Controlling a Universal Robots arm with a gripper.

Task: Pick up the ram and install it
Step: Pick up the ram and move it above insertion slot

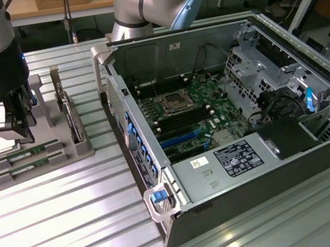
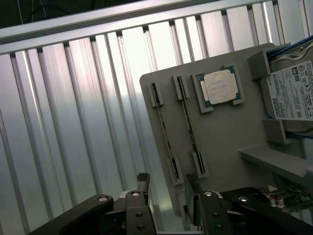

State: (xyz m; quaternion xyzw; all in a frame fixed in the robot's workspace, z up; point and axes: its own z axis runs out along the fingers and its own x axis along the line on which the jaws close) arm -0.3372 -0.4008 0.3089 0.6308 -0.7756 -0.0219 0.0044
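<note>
The pincer [image 1: 16,130] is hanging released over the grey holder [image 1: 39,173] on the bench [image 1: 70,204]. The ram [image 2: 164,129] is standing on edge in its slot just beyond the fingertips, its long axis lying crosswise to their closing line.

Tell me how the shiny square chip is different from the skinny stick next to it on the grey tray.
The ram stick is long and narrow; the processor chip is square. The ram stick stands on its edge in end slots; the processor chip lies flat, silver face up. Both sit on the grey tray.
</note>
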